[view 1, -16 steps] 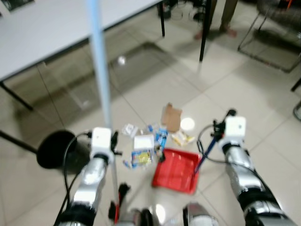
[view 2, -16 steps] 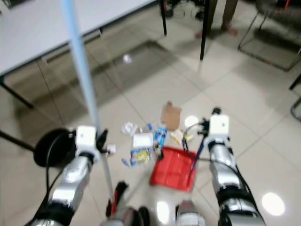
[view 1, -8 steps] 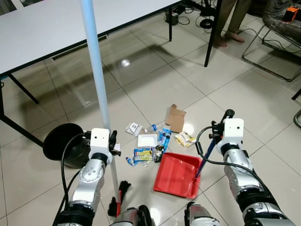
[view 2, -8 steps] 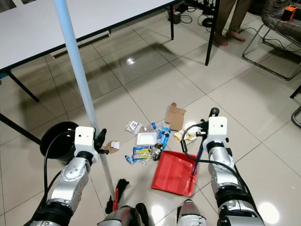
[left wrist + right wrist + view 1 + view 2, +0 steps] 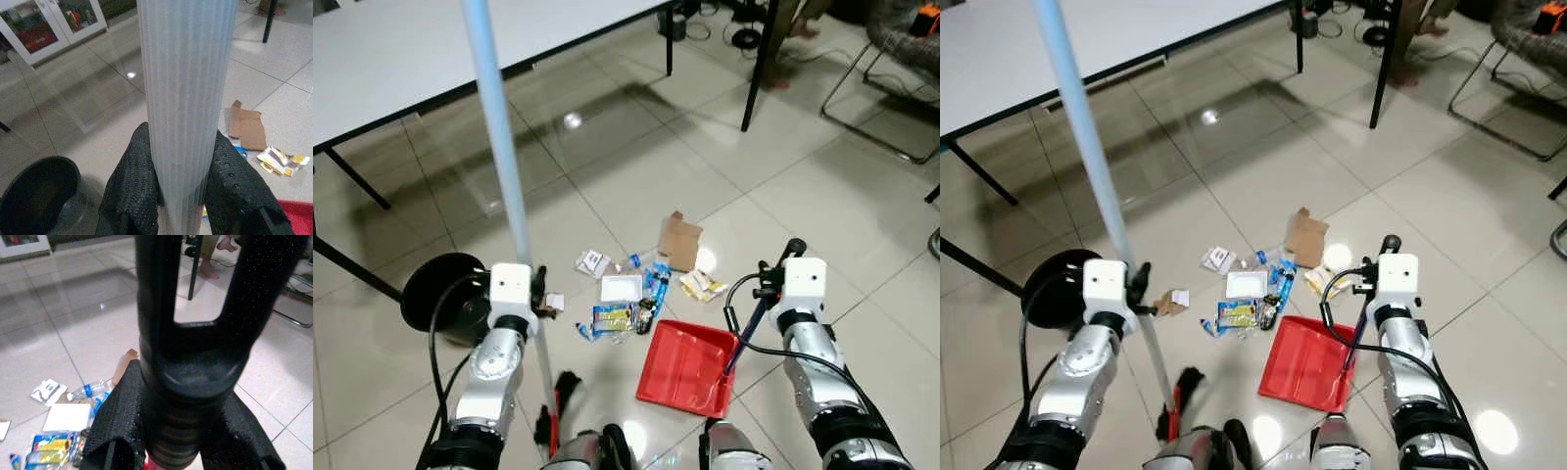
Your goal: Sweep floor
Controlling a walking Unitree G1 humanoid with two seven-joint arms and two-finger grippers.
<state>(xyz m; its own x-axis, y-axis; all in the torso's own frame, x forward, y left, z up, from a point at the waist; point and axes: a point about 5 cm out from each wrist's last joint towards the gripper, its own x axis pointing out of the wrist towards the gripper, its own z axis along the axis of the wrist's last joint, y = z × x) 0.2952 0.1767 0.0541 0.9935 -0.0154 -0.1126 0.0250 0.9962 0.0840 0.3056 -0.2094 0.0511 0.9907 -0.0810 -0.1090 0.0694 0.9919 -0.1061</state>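
Litter pile (image 5: 636, 294) on the floor (image 5: 636, 176) ahead, dustpan (image 5: 687, 366) just in front of it to the right, broom head (image 5: 558, 406) front-left, bin (image 5: 445, 299) far left, worktop (image 5: 401, 59) beyond, cardboard (image 5: 677, 240) at the pile's far edge

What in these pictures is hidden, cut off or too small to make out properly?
- Broom: the pole's top is cut off by the upper edge of both eye views.
- Litter pile: the wrapper labels are too small to read.
- Person: only the feet and lower legs show at the top edge.
- Dustpan: in the right wrist view, its black handle and the right gripper hide the tray.
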